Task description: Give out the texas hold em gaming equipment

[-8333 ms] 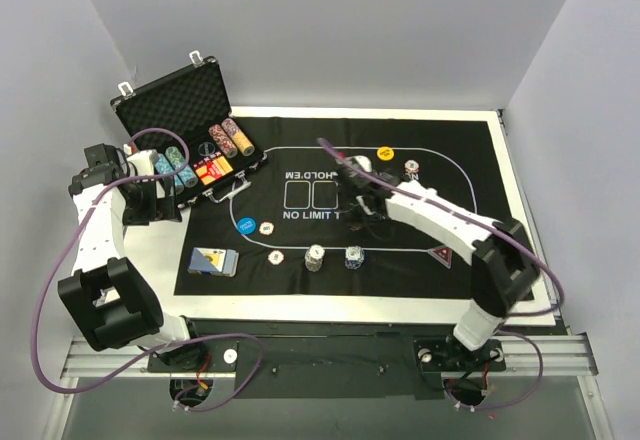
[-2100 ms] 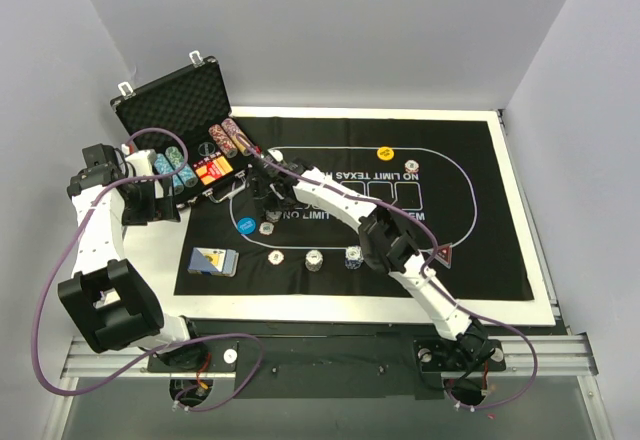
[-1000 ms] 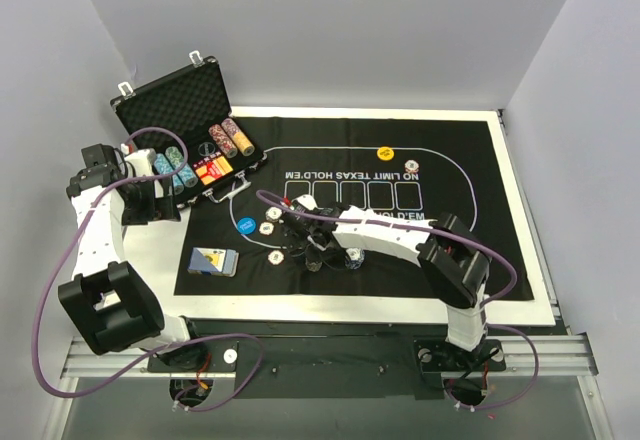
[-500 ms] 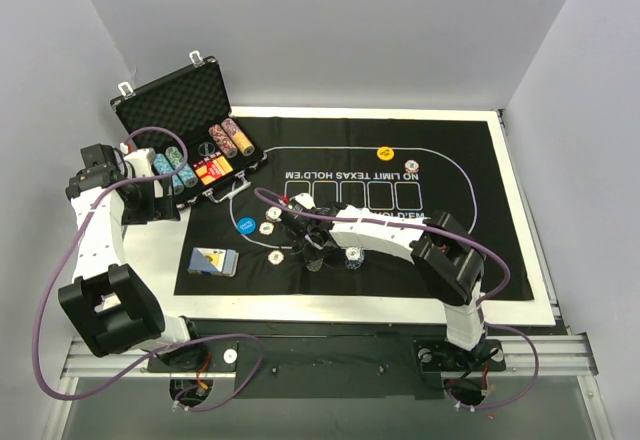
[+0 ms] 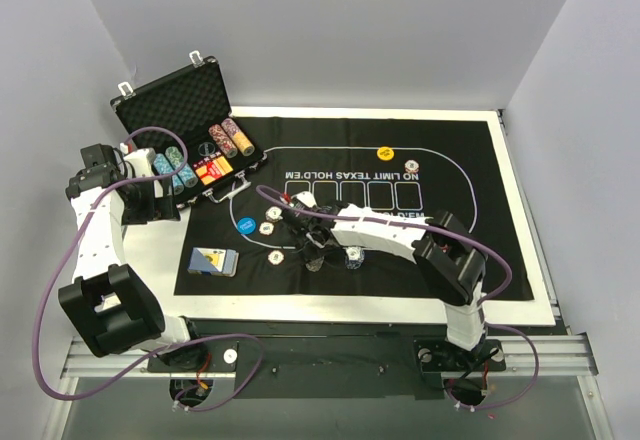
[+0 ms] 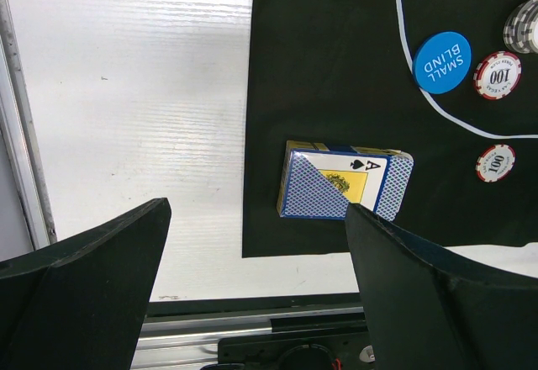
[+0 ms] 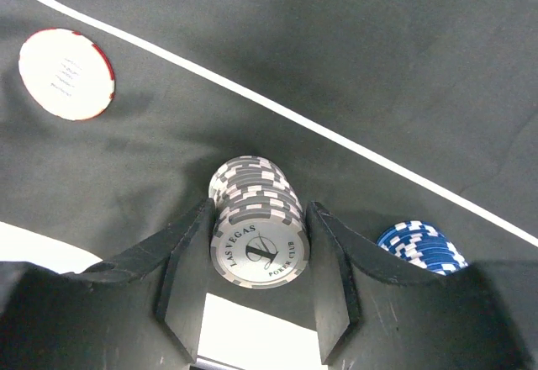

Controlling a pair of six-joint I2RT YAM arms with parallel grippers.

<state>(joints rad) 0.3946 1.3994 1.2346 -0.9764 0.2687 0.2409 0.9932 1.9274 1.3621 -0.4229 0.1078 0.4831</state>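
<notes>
A grey-and-white poker chip stack [image 7: 256, 223] stands on the black mat just below the near white line. My right gripper [image 7: 259, 214] is shut on it, one finger [image 7: 189, 256] pressed against each side; in the top view the gripper [image 5: 312, 248] covers most of the stack. A blue chip stack [image 7: 420, 248] stands just to its right [image 5: 352, 257]. A single white red-edged chip [image 7: 65, 74] lies to the left. The blue-backed card deck [image 6: 345, 185] lies at the mat's near left corner. My left gripper [image 6: 252, 286] is open and empty, high above the white table left of the mat.
The open black case [image 5: 180, 95] with several chip rolls [image 5: 225, 140] stands at the back left. A blue SMALL BLIND button [image 6: 442, 62] and two 100 chips [image 6: 498, 75] lie on the mat [image 5: 470, 260]. A yellow button [image 5: 385, 153] lies at the far line.
The right arm swung from the case edge down to the oval's near line and settled round the grey stack. It has barely moved in the last half second. The left arm is still.
</notes>
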